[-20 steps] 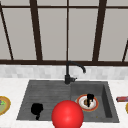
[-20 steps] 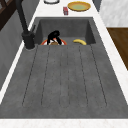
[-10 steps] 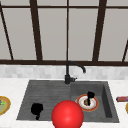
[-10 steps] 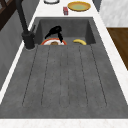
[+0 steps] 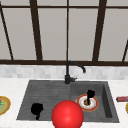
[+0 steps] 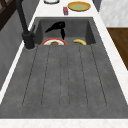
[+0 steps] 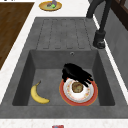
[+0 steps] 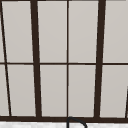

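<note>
Right hand: my right hand [image 5: 90, 94] sits right of centre in the front view, over the plate [image 5: 87, 102]; in the right side view it [image 7: 75, 73] spreads above the plate's far rim with fingers stretched out loose, gripping nothing. I cannot tell whether the fingertips touch the plate.
Left hand: my left hand [image 5: 36, 109] hangs at the lower left of the front view, above the drainboard [image 6: 65, 75]; I cannot tell how its fingers are set.
Plate: red-rimmed and white inside, lying flat on the basin floor in the lower middle of the right side view [image 7: 86, 96], with a brown round bit of food [image 7: 77, 87] in its middle.
Banana: banana [image 7: 38, 95] lying on the basin floor at lower left of the right side view, apart from the plate.
Red ball: red ball [image 5: 67, 115] at the bottom centre of the front view.
Faucet: black faucet [image 5: 68, 74] behind the sink [image 5: 108, 100].
Counter: a yellow dish [image 6: 79, 6] and a small red packet [image 6: 65, 10] at the top of the left side view; any print on the packet is too blurred to read.
</note>
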`<state>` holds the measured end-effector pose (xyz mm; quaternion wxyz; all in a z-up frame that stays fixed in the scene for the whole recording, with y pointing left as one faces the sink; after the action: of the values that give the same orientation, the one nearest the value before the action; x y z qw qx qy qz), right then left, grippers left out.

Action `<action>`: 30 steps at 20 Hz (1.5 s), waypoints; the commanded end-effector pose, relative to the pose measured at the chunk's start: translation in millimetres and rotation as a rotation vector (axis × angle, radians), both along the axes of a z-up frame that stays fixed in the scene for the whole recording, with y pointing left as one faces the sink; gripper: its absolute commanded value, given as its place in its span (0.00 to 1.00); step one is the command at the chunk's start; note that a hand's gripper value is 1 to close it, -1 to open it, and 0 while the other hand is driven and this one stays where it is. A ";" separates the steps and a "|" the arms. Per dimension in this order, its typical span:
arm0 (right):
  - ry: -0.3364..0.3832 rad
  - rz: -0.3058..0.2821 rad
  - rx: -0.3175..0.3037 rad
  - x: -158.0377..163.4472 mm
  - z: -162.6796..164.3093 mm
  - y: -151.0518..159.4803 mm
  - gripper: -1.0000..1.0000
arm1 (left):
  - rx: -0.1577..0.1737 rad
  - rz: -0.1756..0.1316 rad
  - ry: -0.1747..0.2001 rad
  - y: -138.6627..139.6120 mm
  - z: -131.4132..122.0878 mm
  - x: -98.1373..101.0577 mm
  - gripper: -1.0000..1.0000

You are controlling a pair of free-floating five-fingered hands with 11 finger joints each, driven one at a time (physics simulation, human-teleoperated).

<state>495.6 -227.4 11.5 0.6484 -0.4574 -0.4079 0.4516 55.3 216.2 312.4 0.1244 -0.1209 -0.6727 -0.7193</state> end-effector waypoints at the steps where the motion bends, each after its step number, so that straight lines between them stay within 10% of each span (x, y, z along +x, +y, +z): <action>1: -0.087 0.018 0.036 -7.8 9.7 8.3 0.00 | 0.000 0.000 0.000 0.0 0.0 0.0 0.50; 8: -0.266 0.057 0.013 -4.9 7.9 20.2 0.00 | 0.000 0.000 0.000 0.0 0.0 0.0 0.50; 24: -0.341 0.377 0.033 -4.3 44.1 22.5 0.00 | 0.000 0.000 0.000 0.0 0.0 0.0 0.50; 30: -0.390 0.391 0.007 4.4 66.1 48.7 0.00 | 0.000 0.000 0.000 0.0 0.0 0.0 0.50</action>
<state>495.0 -192.9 65.4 0.4884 -0.4405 -0.5866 0.4726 55.3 216.2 312.4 0.1244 -0.1209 -0.6727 -0.7193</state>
